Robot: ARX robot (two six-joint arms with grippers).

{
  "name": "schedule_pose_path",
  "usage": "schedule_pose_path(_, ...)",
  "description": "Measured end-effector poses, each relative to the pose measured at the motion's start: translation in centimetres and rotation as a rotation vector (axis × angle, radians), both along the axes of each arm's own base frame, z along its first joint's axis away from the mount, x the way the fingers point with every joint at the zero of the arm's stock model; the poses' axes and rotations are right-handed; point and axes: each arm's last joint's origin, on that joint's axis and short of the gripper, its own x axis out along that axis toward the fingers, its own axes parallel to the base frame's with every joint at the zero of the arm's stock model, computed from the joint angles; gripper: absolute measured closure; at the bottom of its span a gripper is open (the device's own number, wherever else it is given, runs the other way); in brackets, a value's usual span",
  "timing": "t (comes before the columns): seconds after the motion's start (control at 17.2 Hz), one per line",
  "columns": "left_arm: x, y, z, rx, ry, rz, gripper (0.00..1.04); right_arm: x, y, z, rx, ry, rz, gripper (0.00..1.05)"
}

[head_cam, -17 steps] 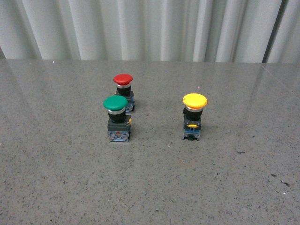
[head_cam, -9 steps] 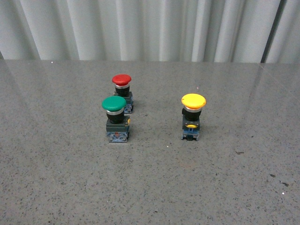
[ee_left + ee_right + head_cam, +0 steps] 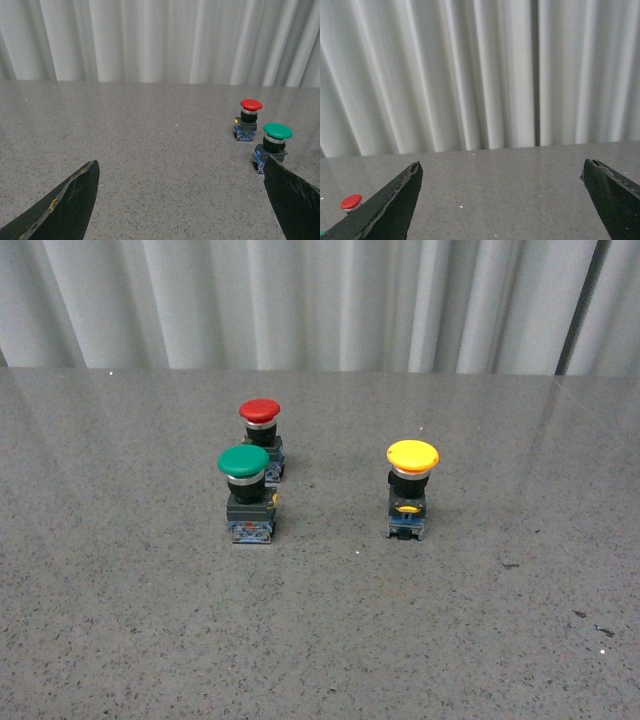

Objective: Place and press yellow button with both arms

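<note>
Grey speckled counter [image 3: 120, 620], glossy, with a few dark specks towards its 4 o'clock corner in the front view. Green-capped button [image 3: 248, 495] stands upright on the counter, left of centre: black body, blue base. Red-capped button [image 3: 263, 435] stands upright just beyond it, at roughly 1 o'clock from the green one, close but whether touching cannot be told. Pale pleated curtain [image 3: 300, 300] hangs along the counter's far edge at 12 o'clock.
</note>
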Motion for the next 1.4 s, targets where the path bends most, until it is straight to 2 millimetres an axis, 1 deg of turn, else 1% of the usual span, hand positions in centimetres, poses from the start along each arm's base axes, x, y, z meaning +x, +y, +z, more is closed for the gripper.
schedule_pose_path(0.06,0.0,0.0,0.0,0.0,0.0,0.0,0.07,2.0,0.9,0.9,-0.014,0.0,0.043,0.07)
schedule_pose_path(0.12,0.0,0.0,0.0,0.0,0.0,0.0,0.07,4.8,2.1,1.1,-0.036,0.034,0.077,0.07)
schedule_pose_path(0.23,0.0,0.0,0.0,0.0,0.0,0.0,0.07,9.4,5.0,0.7,-0.071,0.126,0.145,0.07)
schedule_pose_path(0.29,0.0,0.0,0.0,0.0,0.0,0.0,0.07,11.7,6.9,0.4,-0.089,0.173,0.184,0.07)
schedule_pose_path(0.41,0.0,0.0,0.0,0.0,0.0,0.0,0.07,14.9,10.1,-0.9,-0.12,0.252,0.233,0.07)
schedule_pose_path(0.47,0.0,0.0,0.0,0.0,0.0,0.0,0.07,15.8,11.4,-1.7,-0.138,0.288,0.254,0.07)
schedule_pose_path(0.52,0.0,0.0,0.0,0.0,0.0,0.0,0.07,16.3,12.5,-2.7,-0.158,0.323,0.275,0.11)
schedule_pose_path(0.64,0.0,0.0,0.0,0.0,0.0,0.0,0.07,16.4,13.9,-4.2,-0.193,0.382,0.305,0.33)
schedule_pose_path(0.7,0.0,0.0,0.0,0.0,0.0,0.0,0.07,16.4,14.3,-4.6,-0.205,0.4,0.317,0.42)
schedule_pose_path(0.87,0.0,0.0,0.0,0.0,0.0,0.0,0.07,16.8,15.1,-6.0,-0.227,0.45,0.327,0.75)
schedule_pose_path(0.99,0.0,0.0,0.0,0.0,0.0,0.0,0.07,17.2,15.5,-6.7,-0.236,0.471,0.327,0.95)
schedule_pose_path(1.05,0.0,0.0,0.0,0.0,0.0,0.0,0.07,17.3,15.5,-7.0,-0.243,0.48,0.327,1.04)
schedule_pose_path(1.16,0.0,0.0,0.0,0.0,0.0,0.0,0.07,17.5,15.6,-7.6,-0.254,0.509,0.325,1.03)
schedule_pose_path(1.4,0.0,0.0,0.0,0.0,0.0,0.0,0.07,17.5,15.6,-7.6,-0.258,0.515,0.336,1.03)
